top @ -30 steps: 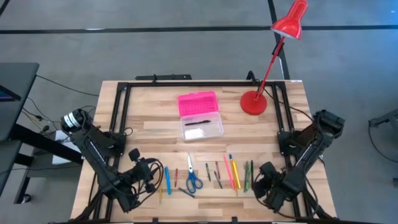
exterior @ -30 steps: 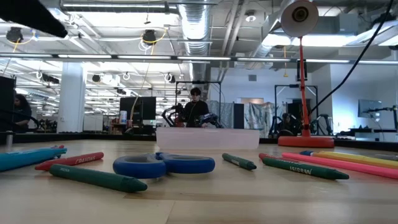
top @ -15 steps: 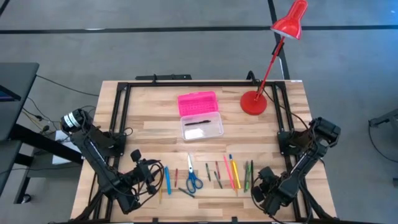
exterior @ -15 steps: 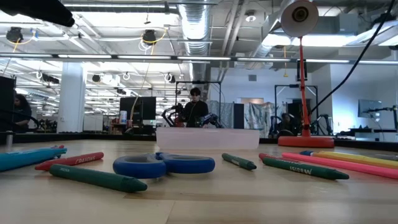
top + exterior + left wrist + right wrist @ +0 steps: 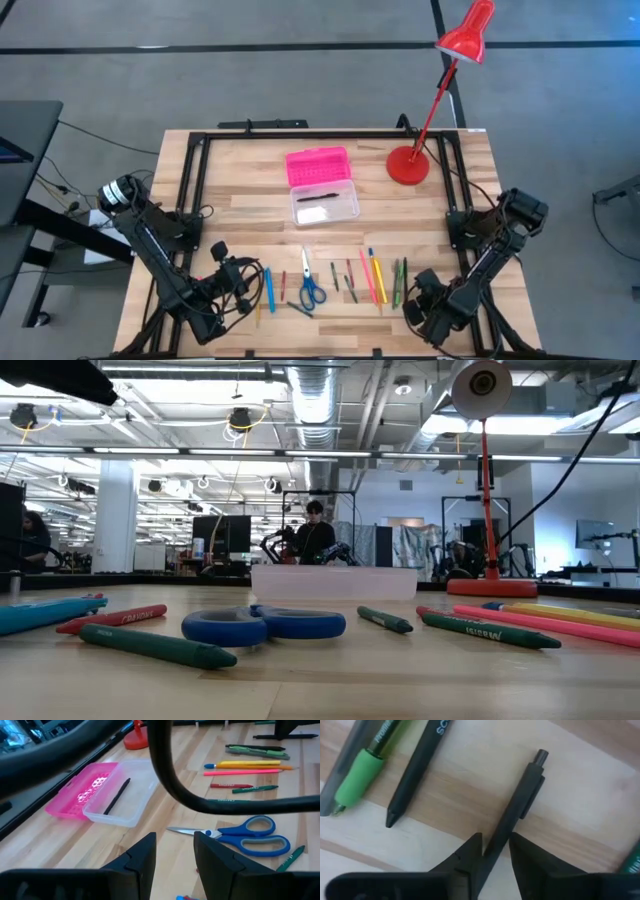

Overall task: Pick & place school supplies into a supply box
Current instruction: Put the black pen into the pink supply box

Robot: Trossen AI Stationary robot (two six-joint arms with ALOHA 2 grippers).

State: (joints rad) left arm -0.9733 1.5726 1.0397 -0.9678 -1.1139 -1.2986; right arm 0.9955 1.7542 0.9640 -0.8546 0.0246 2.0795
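right gripper [image 5: 495,851]: down at the counter's [image 5: 240,205] front right edge; jaws are closing to a narrow gap around the black pen [image 5: 512,815], not yet pinching its lower barrel
black pen: lies flat on the wood, clip and button end pointing away from the gripper; judged light, stiff, smooth plastic, likely slippery; thin barrel, so a grip across the barrel nearer the middle is judged steadier than one at the end, else it may pivot
neighbours: black pencil [image 5: 417,770] and green-grip pen [image 5: 357,775] lie just beside it, apart from the jaws
left gripper [image 5: 174,865]: hovers over the counter's front left, jaws parted, nothing held
supply box [image 5: 322,190]: mid counter, open; pink lid [image 5: 77,790] folded back flat, clear base [image 5: 125,795] already holds a dark pen [image 5: 116,796]
school supplies: row of pens and pencils along the front of the counter, between the two arms; blue-handled scissors [image 5: 311,287] lie flat among them
scissors handling: judged rigid, heavier than the pens; best taken across the blades near the pivot
red lamp [image 5: 408,164]: base at back right, well apart from the box
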